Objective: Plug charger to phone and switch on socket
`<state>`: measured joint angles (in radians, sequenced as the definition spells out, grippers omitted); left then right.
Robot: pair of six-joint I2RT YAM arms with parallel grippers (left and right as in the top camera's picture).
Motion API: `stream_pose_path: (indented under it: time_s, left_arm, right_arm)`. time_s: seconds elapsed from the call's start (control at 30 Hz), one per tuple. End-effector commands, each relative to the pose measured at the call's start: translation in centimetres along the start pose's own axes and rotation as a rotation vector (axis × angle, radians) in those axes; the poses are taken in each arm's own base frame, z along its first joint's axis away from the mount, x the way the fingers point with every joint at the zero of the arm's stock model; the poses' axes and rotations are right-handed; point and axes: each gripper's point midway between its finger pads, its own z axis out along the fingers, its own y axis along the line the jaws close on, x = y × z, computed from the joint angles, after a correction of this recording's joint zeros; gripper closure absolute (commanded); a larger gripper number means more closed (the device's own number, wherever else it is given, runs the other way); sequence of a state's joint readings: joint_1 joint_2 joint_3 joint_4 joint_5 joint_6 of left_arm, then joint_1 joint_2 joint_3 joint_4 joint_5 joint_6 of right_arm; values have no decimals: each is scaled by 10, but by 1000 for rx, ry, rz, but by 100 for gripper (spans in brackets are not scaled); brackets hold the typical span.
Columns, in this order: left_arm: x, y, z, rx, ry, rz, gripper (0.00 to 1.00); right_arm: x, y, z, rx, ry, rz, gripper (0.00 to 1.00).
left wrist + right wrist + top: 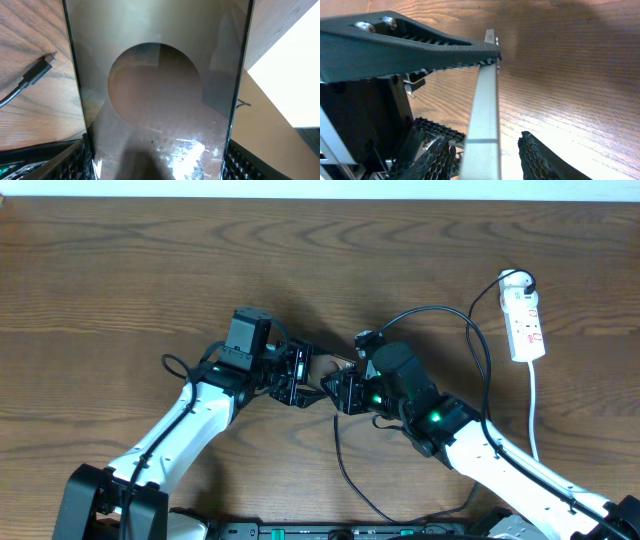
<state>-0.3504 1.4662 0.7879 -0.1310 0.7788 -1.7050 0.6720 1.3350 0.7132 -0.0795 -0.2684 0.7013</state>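
Both arms meet mid-table, and the slim, glossy brownish-grey phone [329, 364] is caught between them. The left gripper [294, 377] is clamped on it. In the left wrist view the phone [157, 100] fills the frame, with the black fingers [75, 162] pressing on both long edges and the reflective face turned to the camera.

Just left of the phone in that view lies the charger [36, 74], a thin black cable with a small black connector tip. It rests on the brown wooden table [30, 30], and the tip is apart from the phone, not touching.

Over to the right gripper [336, 392], on the phone's other side. From its wrist camera the phone [482, 120] shows edge-on as a pale grey strip. The jaws stand apart and straddle it: one toothed finger [410, 45] stands on each side of the phone's near end.

The small white elongated plastic socket [526, 320] with red marks lies flat, well away from the phone on the right arm's side. Its white cord [535, 415] trails off from it.
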Motion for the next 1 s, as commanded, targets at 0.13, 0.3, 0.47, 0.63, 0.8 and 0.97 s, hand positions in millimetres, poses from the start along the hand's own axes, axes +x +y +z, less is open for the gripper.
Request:
stream_pose_path:
  time_s: [0.13,0.3,0.47,0.63,0.8,0.97]
  left_arm:
    - [18,-11,-2,20,39,48,93]
    - [21,-10,-1,14,47,53,93]
    - [21,-10,-1,14,47,53,93]
    - [21,-10,-1,14,47,53,93]
    - [21,-10,-1,14,47,53,93]
    - [21,-10,-1,14,47,53,93]
  right_arm:
    - [1,0,5,15,5,1,64]
    - [5,-6,10,29,22,11,66]
    - [3,-4,10,22,14,8,72]
    - [2,-3,10,17,11,7,79]
    - [2,0,10,5,13,6,89]
    - [2,1,10,-3,14,20,99]
